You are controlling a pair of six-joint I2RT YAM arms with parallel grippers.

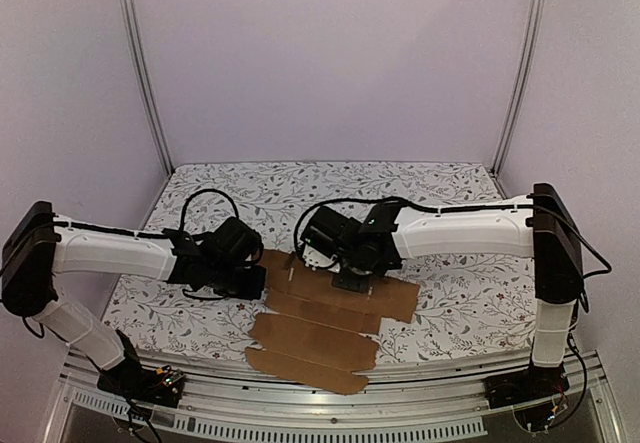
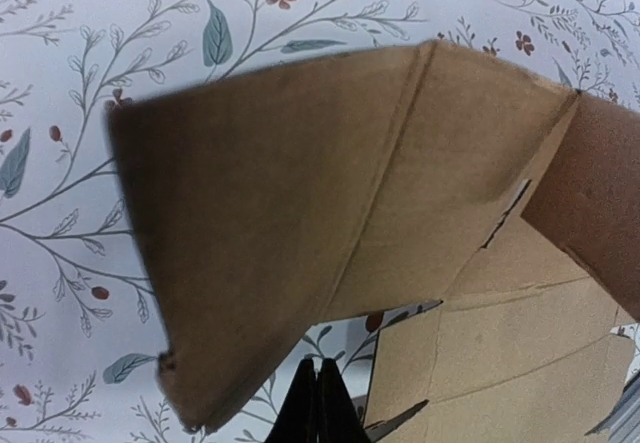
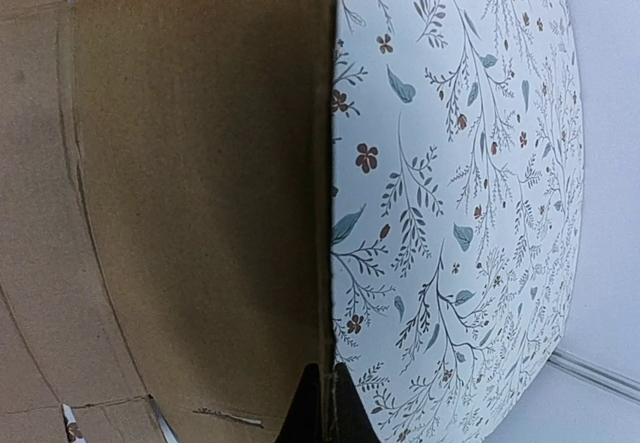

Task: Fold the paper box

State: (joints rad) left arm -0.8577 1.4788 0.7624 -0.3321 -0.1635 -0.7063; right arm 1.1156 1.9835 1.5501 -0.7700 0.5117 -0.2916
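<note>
The paper box (image 1: 315, 338) is a plain brown die-cut sheet with flaps and slits, lying mostly flat at the table's near middle. My left gripper (image 1: 250, 283) is at the sheet's left end. In the left wrist view its fingers (image 2: 318, 403) are pressed together with nothing between them, just under a raised, bent flap of the paper box (image 2: 300, 213). My right gripper (image 1: 355, 281) is at the sheet's far side. In the right wrist view the gripper (image 3: 322, 408) is shut on the thin edge of a cardboard panel (image 3: 200, 213), with the tablecloth to its right.
A floral cloth covers the table (image 1: 450, 303). Metal frame posts (image 1: 145, 73) stand at the back corners against purple walls. A slotted metal rail (image 1: 330, 428) runs along the near edge by the arm bases. Black cables (image 1: 205, 198) loop over both wrists.
</note>
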